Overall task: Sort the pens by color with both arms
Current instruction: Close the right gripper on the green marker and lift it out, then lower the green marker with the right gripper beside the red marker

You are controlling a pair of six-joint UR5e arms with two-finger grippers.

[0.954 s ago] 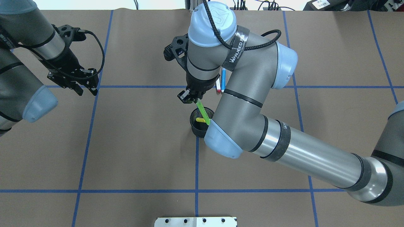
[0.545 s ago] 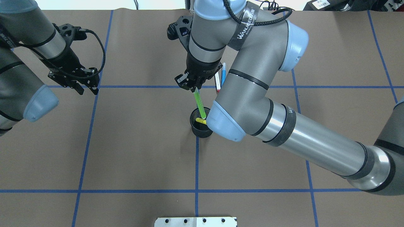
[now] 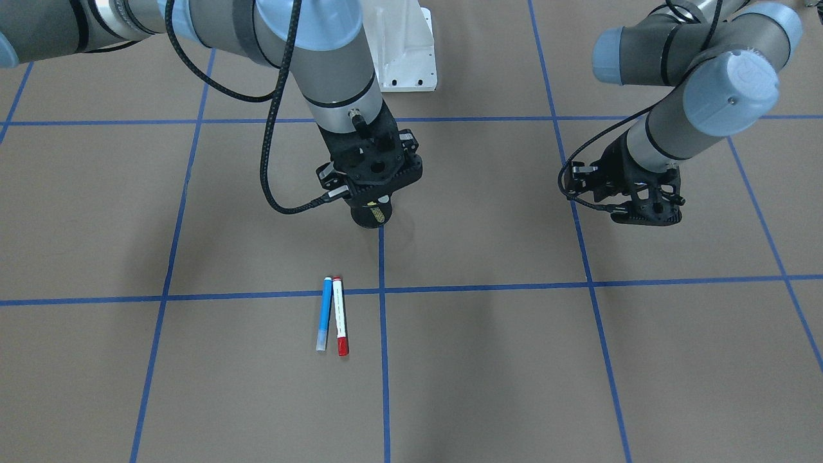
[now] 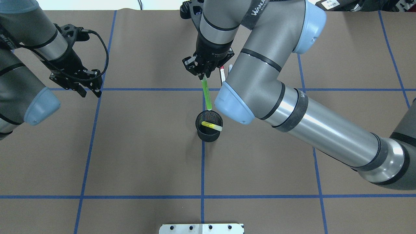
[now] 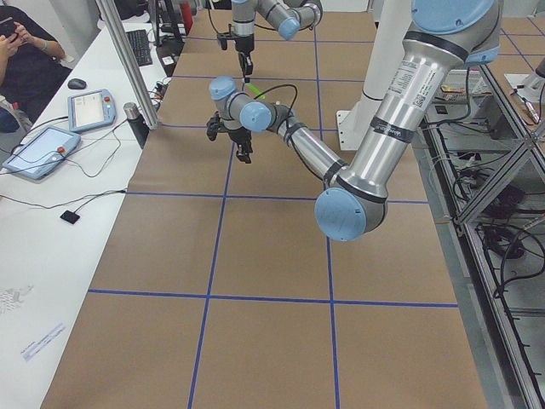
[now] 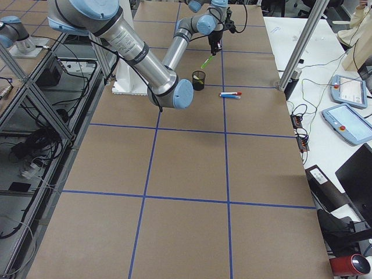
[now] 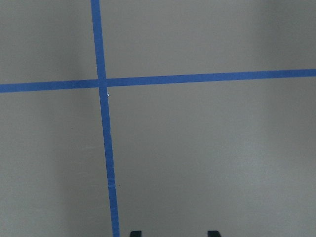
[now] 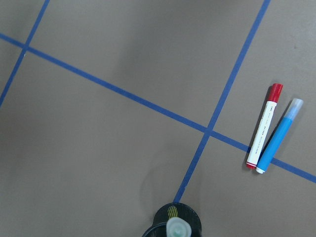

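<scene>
Grips green pen (image 4: 206, 96) by its top in right end effector (image 4: 203, 77), tip above mesh cup (image 4: 208, 136) holding yellow pen (image 4: 211, 126), likely for laying beside blue pen (image 3: 325, 312) and red-capped pen (image 3: 339, 315) on bench (image 4: 130, 146). Holds left end effector (image 4: 88, 89) open, empty, aside.

Both arms are the same build. The right arm (image 4: 325, 136) and the left arm (image 4: 19, 81) are fat round tubes, matte dark grey around the joints and brushed silver on the long links, with thin black rings where the sections meet. Every joint ends in a rounded light blue cap (image 4: 310, 29), and one has a tiny dark screw (image 3: 731, 99) in it. A black strap (image 4: 256, 11) with white lettering wraps the right arm's wrist. A black braided cable (image 4: 107, 57) loops off the left arm's wrist. The left pincer (image 4: 89, 93) and right pincer (image 4: 203, 76) are all black, on chunky brackets with round holes.
</scene>
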